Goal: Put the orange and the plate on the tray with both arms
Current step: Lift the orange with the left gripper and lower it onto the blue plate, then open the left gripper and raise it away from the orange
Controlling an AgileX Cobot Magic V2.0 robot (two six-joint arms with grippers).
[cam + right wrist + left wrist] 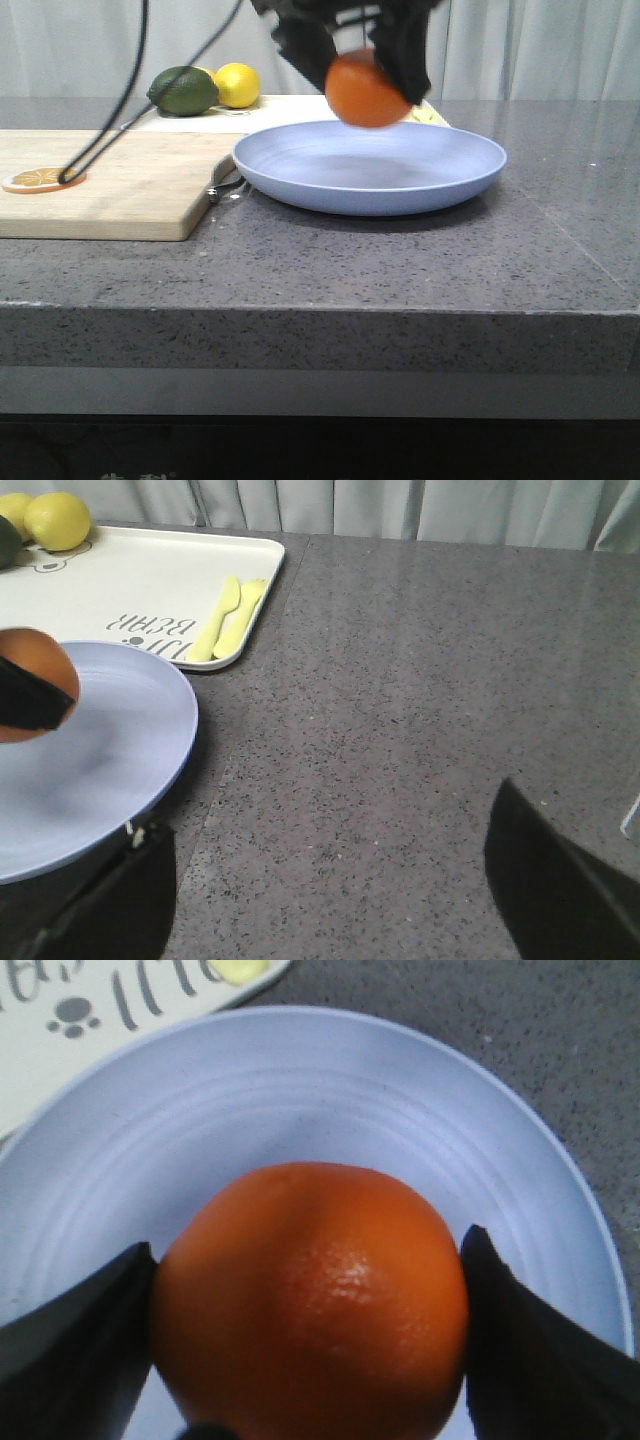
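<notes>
A: While hanging over the plate (370, 165), clamped how?

B: Pinched across the widest girth of the orange (310, 1300) by the left gripper (310, 1260). Fingers (70, 1350) pressed against both flanks, closed only to fruit width. Held clear above the plate's middle, not touching.

A: And the right gripper (330, 890)?

B: Spread wide, gripping nothing, hovering over bare counter just beside the plate.

A: Handling of the fruit?

B: Probably firm with some heft, yet round and glossy, so likely to roll or squirt out from flat fingers. Best taken across the middle, as now, with a moderate squeeze. Once set down, apt to roll unless lowered gently onto a flat spot.

A: Plate?

B: Looks stiff, wide, shallow, matte, likely fairly light. No handle, so only the rim to pinch, probably the edge nearest the free gripper. Liable to tip if lifted from one side. Lying on the counter right in front of the tray (130, 580); touching or overlapping its near corner, cannot tell which.

A: Count?

B: One orange, one plate, one tray. Beyond those, two lemons (57, 518) and one dark green fruit (184, 90) at the tray's far corner, two pale yellow utensils (228, 620) lying on the tray, and one wooden board (110, 185) with one dried slice (40, 179) on top.
</notes>
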